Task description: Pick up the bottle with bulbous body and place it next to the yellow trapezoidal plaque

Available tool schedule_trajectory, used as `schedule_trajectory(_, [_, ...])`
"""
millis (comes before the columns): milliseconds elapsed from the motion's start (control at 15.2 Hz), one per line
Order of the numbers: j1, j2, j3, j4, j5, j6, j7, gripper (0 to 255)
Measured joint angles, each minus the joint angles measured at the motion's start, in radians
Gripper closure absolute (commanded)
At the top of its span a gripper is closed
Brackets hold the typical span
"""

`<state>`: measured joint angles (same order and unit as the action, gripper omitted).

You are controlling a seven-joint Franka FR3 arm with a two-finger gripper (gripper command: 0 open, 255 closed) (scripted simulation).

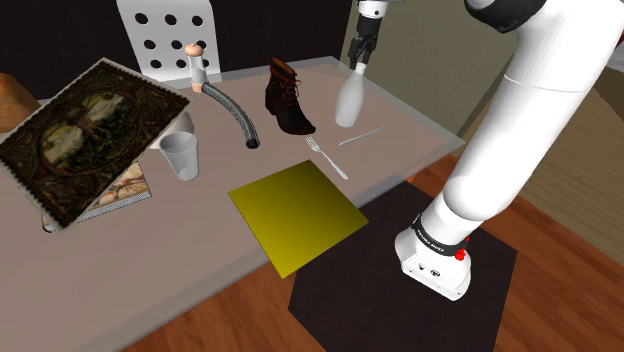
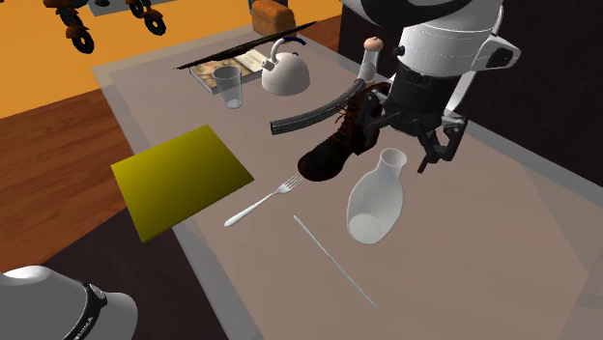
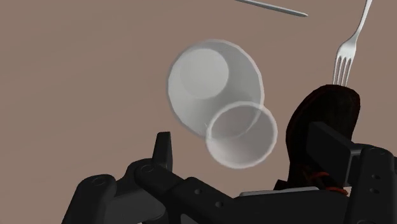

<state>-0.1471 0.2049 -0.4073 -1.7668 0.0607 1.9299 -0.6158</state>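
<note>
Your claw [image 1: 360,60] hangs directly above the white bottle [image 1: 349,100]. Its two black fingers [image 3: 164,149] are spread wide and grip nothing. In the wrist view you look down into the bottle's round mouth, which sits between the fingers with a gap on each side, so neither finger touches the neck. The bulbous body swells out beneath the mouth.

The bottle stands upright on the grey-brown desk [image 1: 150,260], toward the far right corner in the shoulder view, just beside a dark brown lace-up boot [image 1: 288,100]. A silver fork [image 1: 327,157] and a thin metal rod [image 1: 360,136] lie near the bottle, on the side toward the yellow plaque [image 1: 297,215]. The plaque lies flat at the desk's near edge in the shoulder view, well apart from the bottle, with the fork between them.

Farther to the shoulder view's left you have a clear cup [image 1: 182,155], a ribbed grey hose [image 1: 235,115] and a large dark ornate panel [image 1: 80,135]. In the second exterior view, a white kettle [image 2: 285,72] and a book [image 2: 208,75] sit beside the cup.

As for writing, the bottle is drawn plain white. The book's cover print is too small to read. The black band [image 1: 440,240] near the arm's base carries small pale marks that you cannot make out.
</note>
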Motion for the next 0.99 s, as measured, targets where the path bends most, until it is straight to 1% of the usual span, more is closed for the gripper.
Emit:
schedule_trajectory(330, [-0.002,0.013,0.001,-0.05,0.008,0.062,-0.007,0])
schedule_trajectory(726, [-0.003,0.017,0.002,-0.056,0.01,0.073,-0.009,0])
schedule_trajectory(792, [-0.003,0.017,0.002,-0.056,0.01,0.073,-0.009,255])
schedule_trajectory(990, [-0.003,0.017,0.002,-0.056,0.01,0.073,-0.009,255])
